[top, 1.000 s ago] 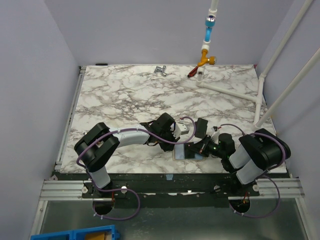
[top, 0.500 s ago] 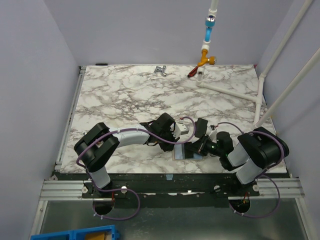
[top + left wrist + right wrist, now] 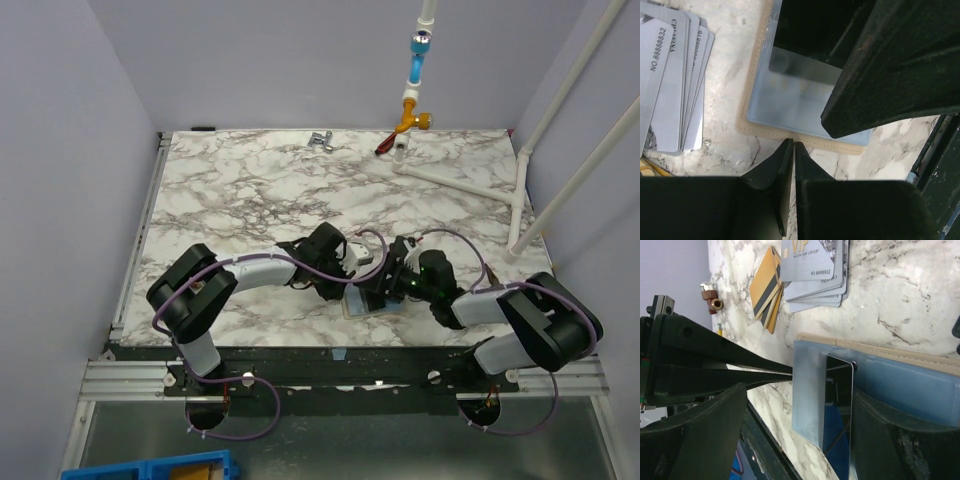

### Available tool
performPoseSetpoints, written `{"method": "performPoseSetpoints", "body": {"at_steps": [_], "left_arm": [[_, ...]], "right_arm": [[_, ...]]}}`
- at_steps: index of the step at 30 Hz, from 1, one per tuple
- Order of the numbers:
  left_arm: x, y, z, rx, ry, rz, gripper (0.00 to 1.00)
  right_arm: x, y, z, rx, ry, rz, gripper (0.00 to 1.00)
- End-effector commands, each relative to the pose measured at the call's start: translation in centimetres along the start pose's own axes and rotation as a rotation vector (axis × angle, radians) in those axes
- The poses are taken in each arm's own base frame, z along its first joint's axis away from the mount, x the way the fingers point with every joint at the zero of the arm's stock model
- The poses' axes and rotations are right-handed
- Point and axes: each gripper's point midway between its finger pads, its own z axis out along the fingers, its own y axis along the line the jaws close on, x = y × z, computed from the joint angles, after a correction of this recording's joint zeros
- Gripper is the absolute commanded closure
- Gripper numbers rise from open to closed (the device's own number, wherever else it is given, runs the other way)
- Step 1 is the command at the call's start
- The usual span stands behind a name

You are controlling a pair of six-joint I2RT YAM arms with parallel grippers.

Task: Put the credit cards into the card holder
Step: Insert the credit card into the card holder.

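So the dark card is sitting on the card holder. It's over the clear pocket with one end sticking out past the sleeve. I can't tell if it's actually slipped under the plastic.

What's new: a second ago my right gripper was clamped tight, and now it's sprung wide and has pushed in over the holder. The card sits in the gap between the two fingers, and neither one is pinching it. I read that as a let-go, so this card has been dropped off but probably isn't pushed home yet.

My left gripper hasn't budged. It's closed to a thin slit, with its tips right against the holder's tan edge. No idea if it has a bit of that edge nipped.

The rest of the pile is still waiting. The grey cards are fanned out just beside the holder, and the gold cards are a bit further off on the table.
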Motion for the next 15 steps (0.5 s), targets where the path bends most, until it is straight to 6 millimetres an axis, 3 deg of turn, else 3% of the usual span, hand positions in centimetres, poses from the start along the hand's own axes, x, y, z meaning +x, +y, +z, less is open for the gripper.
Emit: {"method": "performPoseSetpoints", "body": {"at_steps": [1,9,15], "left_arm": [[-0.9,-0.3,-1.1,0.034,-0.046,-0.024,0.93],[-3.6,-0.4,-3.2,0.167,-0.143,-0.146,0.93],[-4.3,-0.4,-2.2,0.197,-0.157,-0.17,0.93]], "right_arm": [[3.8,-8.3,-1.8,0.393,0.087,0.034,0.2],[3.9,-8.2,-1.6,0.392,0.098,0.032,0.28],[4.1,-6.9,-0.7,0.403,0.129,-0.012,0.27]]}}
